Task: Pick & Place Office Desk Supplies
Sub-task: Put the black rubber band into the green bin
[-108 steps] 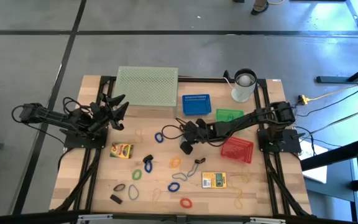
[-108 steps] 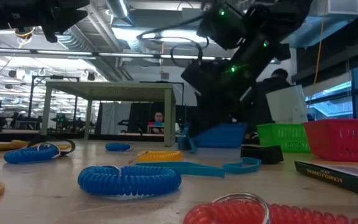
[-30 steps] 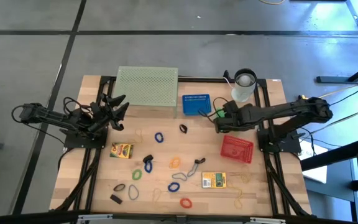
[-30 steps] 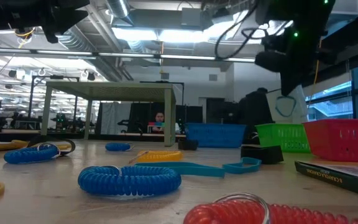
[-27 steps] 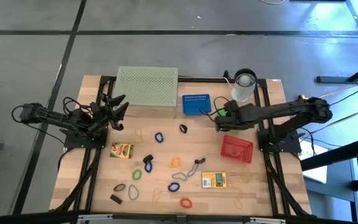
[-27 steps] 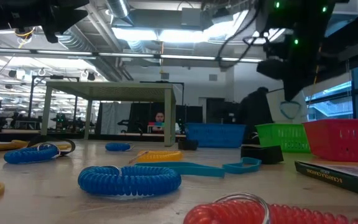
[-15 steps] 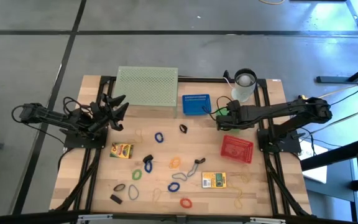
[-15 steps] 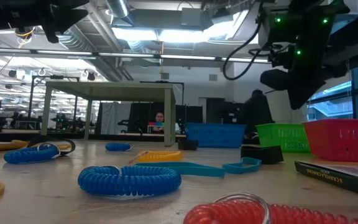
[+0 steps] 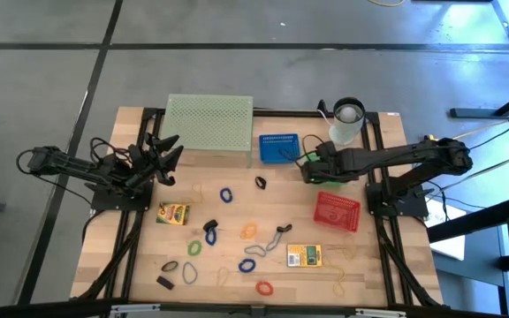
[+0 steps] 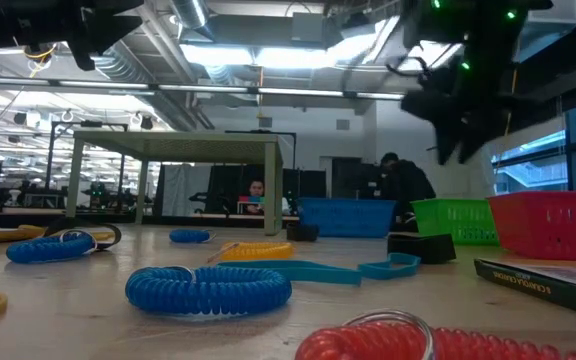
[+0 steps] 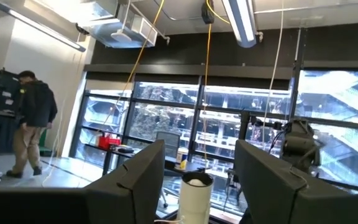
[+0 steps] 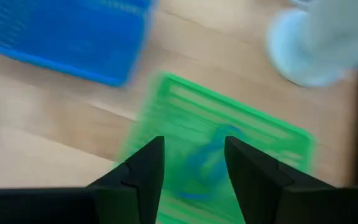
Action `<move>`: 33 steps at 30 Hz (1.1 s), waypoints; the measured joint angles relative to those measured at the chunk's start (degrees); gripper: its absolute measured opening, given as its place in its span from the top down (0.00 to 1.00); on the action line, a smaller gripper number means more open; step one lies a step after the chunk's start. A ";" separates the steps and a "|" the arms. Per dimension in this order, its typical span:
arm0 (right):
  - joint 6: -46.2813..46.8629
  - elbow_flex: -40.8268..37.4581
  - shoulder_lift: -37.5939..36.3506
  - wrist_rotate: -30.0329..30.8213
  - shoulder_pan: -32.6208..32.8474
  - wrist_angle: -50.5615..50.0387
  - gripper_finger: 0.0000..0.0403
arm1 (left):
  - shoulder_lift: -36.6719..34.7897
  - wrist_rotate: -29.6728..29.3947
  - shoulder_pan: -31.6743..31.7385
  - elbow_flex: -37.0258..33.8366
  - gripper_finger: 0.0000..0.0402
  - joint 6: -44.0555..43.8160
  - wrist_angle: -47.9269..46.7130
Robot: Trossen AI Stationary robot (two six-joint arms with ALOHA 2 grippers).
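Note:
My right gripper [image 9: 307, 168] hovers over the green basket [image 12: 253, 143], fingers open and pointing down, with nothing between them [image 12: 191, 180]. A blue-green rubber-band loop [image 12: 213, 152] lies inside that basket. Loose supplies lie on the table: a blue loop [image 9: 226, 194], a black clip [image 9: 261, 183], an orange loop [image 9: 249, 231], a green loop [image 9: 193, 248], a red loop [image 9: 264, 287] and two yellow-green boxes [image 9: 173, 213] [image 9: 304, 256]. My left gripper [image 9: 168, 155] waits open at the table's left edge, raised and tilted upward.
A blue basket [image 9: 278, 147] stands left of the green one, and a red basket [image 9: 337, 212] stands nearer the front. The white cup [image 9: 346, 122] is at the far right and the pale green mesh stand [image 9: 208, 124] at the far left.
My right gripper has opened above the green basket and let go of the blue-green loop. The loop hung below its fingers before and now lies in the basket. The gripper has moved up and across to the basket and turned.

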 joint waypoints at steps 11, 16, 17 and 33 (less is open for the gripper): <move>-25.63 0.18 6.96 -1.07 4.52 42.38 0.64 | -0.01 0.21 0.01 0.02 0.53 1.83 -0.17; -38.62 0.18 13.94 -4.22 5.73 55.09 0.66 | 0.01 0.45 0.01 0.00 0.53 1.05 -0.21; -40.15 0.18 15.24 -4.53 5.76 56.26 0.66 | 0.00 0.78 0.00 0.02 0.53 0.65 -0.17; -48.52 0.16 25.76 -12.40 3.18 59.93 0.47 | 0.00 4.70 0.00 0.01 0.52 0.46 -0.16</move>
